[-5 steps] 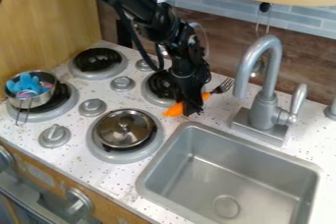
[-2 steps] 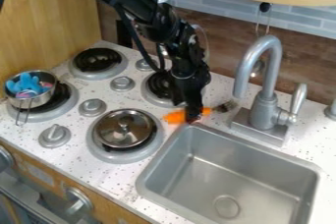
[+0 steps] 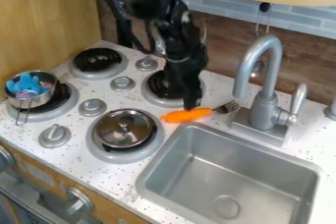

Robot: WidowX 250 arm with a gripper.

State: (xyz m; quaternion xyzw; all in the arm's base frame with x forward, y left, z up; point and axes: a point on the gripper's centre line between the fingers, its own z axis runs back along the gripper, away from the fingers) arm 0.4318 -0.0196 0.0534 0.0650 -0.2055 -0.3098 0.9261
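Well L of sink (image 3: 266, 181), small metal pot (image 3: 34, 98) w/ blue item (image 3: 26, 83) & pink bits inside sits on a burner. Nearer, still L of sink: rear black coil (image 3: 97, 60), then front burner w/ round metal lid (image 3: 123, 126) on top, knobs (image 3: 93, 107) between. Blk gripper (image 3: 191, 107) hangs just behind sink's rear L corner, pointing down, tip at orange handle of fork (image 3: 187, 115). Can't tell if it's open/shut or touching. Fork lies on counter just behind that corner, tines to R. Gray faucet (image 3: 266, 107) stands behind sink, R of fork.
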